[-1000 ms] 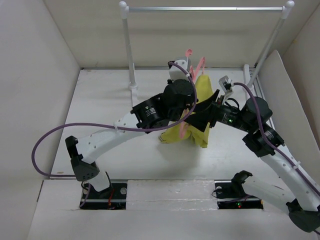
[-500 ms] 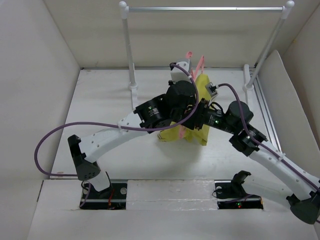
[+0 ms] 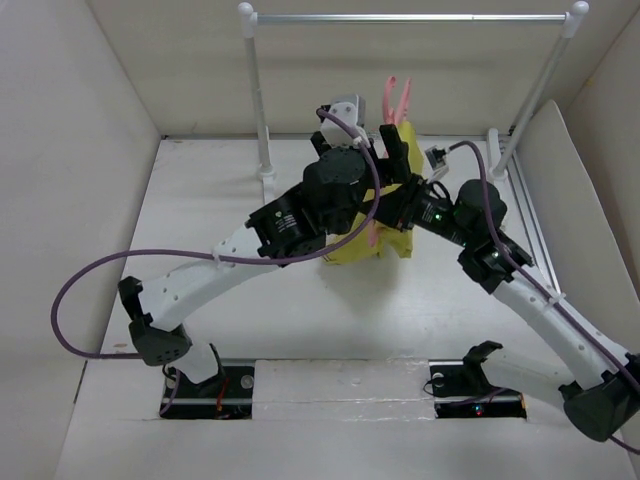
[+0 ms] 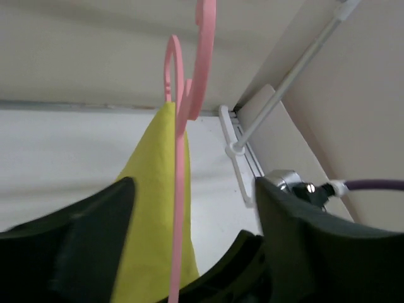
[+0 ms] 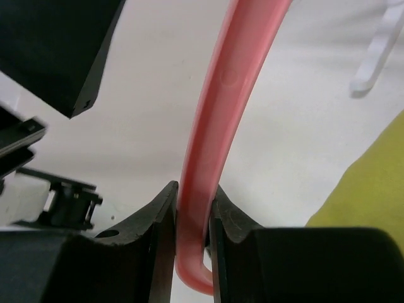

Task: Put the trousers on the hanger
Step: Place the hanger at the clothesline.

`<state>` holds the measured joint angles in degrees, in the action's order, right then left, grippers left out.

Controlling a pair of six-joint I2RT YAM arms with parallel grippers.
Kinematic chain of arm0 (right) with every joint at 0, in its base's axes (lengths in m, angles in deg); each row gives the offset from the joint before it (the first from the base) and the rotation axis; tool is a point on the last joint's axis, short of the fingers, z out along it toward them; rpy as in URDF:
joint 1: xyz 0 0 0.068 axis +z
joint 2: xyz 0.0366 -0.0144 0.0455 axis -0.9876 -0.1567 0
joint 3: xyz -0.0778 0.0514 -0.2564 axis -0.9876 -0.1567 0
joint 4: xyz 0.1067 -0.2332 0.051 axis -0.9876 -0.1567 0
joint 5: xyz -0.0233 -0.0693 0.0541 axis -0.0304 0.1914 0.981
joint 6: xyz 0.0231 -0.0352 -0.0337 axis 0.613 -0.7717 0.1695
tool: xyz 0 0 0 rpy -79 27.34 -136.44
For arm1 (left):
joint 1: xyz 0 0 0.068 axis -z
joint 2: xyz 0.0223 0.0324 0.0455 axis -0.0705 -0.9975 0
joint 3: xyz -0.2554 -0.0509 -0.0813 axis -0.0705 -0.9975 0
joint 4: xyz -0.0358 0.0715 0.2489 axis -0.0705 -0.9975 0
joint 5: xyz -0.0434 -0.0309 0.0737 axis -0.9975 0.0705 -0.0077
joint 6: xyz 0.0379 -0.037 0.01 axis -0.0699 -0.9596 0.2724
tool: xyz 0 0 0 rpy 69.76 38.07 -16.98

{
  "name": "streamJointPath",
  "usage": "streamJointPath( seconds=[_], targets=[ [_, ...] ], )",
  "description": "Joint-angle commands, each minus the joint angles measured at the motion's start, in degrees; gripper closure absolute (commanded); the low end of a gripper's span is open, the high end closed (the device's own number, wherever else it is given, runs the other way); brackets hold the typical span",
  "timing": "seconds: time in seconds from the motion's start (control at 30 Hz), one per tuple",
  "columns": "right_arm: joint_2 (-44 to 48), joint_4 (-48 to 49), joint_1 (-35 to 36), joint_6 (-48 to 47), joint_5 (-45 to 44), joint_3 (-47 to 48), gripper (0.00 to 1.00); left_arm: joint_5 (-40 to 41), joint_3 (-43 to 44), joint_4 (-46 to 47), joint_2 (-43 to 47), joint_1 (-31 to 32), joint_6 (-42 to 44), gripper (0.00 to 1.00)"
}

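- Left side: bare white tabletop [image 3: 200, 220]. The left arm reaches in across it toward the middle back.
- Left pincer [image 4: 194, 189]: open, jaws wide apart. The hanger [image 4: 178, 189] runs upright through the gap, and neither finger appears to touch it.
- The trousers [image 4: 150, 208] hang as a yellow fold against the hanger's left side, also between the open fingers.
- Centre, top view: hanger and trousers are held up over the middle back of the tabletop. The pink hook points toward the rack [image 3: 410, 17] and is well apart from its rail. More yellow cloth shows below the two wrists. Cannot tell whether it rests on the tabletop.
- Right pincer [image 5: 192, 211]: clamped on the hanger's pink bar, a finger pressed to each side. It grips plastic only, with the cloth off to the right of it.

Step in hand, as I read it: the trousers are already draped on the hanger, which the right arm alone carries while the left stands loose around it. The task looks close to done.

Next move calls for:
- drawing the left pincer straight back, jaws wide, so that neither finger catches the fold or knocks the bar;
- a firm right grip with the hanger kept upright, since the thin bar could twist and shed the cloth;
- checking that the cloth sits evenly before any setting down.
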<state>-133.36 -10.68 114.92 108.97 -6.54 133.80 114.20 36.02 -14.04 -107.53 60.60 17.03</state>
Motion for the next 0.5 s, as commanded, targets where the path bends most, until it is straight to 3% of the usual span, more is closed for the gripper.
streamJointPath(
  seconds=[0.0,0.17,0.2,0.33,0.47],
  targets=[
    [-0.7,12.3,-6.4,-4.1,3.7,9.7,1.0,-1.4,4.3,6.4,5.8,0.1,4.5,0.18],
    [-5.0,15.0,-18.7,-3.1,14.3,15.7,1.0,-0.9,5.1,6.6,9.3,0.1,6.4,0.01],
    [-5.7,15.0,-18.7,-2.6,15.7,16.4,1.0,-0.9,4.5,6.5,10.0,0.1,6.3,0.01],
    [-9.3,20.0,-31.1,2.0,22.3,18.4,1.0,0.3,-0.3,4.3,13.7,0.1,4.8,0.01],
    [-15.9,27.7,-38.0,7.4,27.8,20.5,1.0,0.9,-11.3,0.7,17.9,0.1,0.3,0.01]
  ],
)
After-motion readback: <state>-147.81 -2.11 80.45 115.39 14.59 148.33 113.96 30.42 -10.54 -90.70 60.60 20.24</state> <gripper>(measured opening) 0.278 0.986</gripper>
